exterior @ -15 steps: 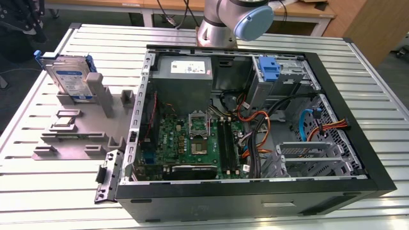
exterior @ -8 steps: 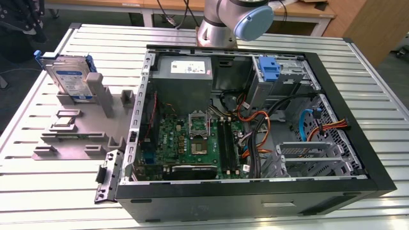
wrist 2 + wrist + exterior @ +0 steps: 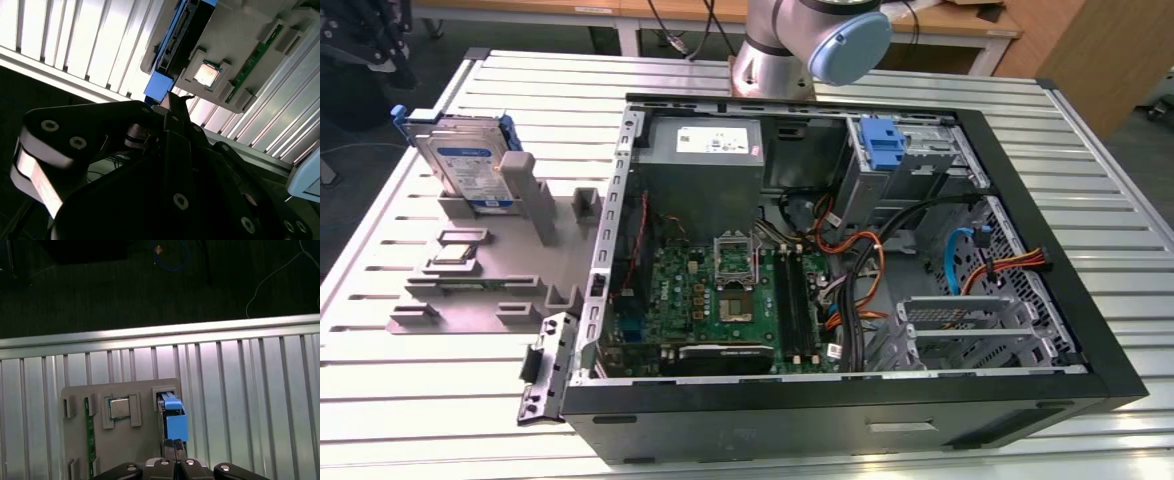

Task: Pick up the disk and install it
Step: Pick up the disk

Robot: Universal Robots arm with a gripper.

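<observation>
The disk (image 3: pixel 464 165) stands on edge in a slot of the grey holder (image 3: pixel 480 295) on the table, at the exterior view's left. It is silver-grey with a white-and-blue label and a blue carrier. In the first wrist view, the disk's (image 3: pixel 172 412) blue carrier end faces the camera, and my gripper (image 3: pixel 174 444) sits just short of it with its fingertips pressed together and nothing between them. The second wrist view shows my gripper (image 3: pixel 175 98) close to the blue corner of the disk (image 3: pixel 161 82), apart from it.
The open computer case (image 3: pixel 854 405) lies on the slatted table, with a blue bracket (image 3: pixel 887 145) in its drive bay and a grey power supply (image 3: pixel 707 145). The holder also carries a processor chip (image 3: pixel 120 408) and a green memory stick (image 3: pixel 90 435). The table edge and dark floor lie beyond.
</observation>
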